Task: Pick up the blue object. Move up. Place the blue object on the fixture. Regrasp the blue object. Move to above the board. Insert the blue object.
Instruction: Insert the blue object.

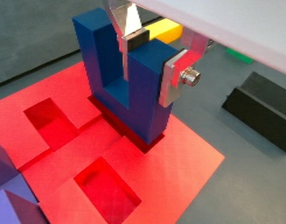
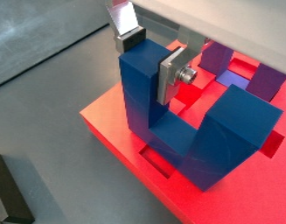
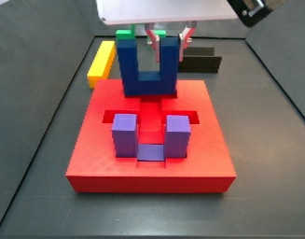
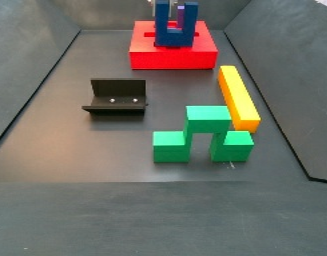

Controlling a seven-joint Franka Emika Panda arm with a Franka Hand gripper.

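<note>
Wrist views: claw grips blue object on board.

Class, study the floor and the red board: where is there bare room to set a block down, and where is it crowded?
Bare floor lies between the fixture and the green block, and in front of both. The board is crowded: the purple block sits in it, and the hand holds the blue object at its far end. The yellow bar borders the green block.

pincer body cropped by frame edge – inner finger hidden behind blue object
</note>
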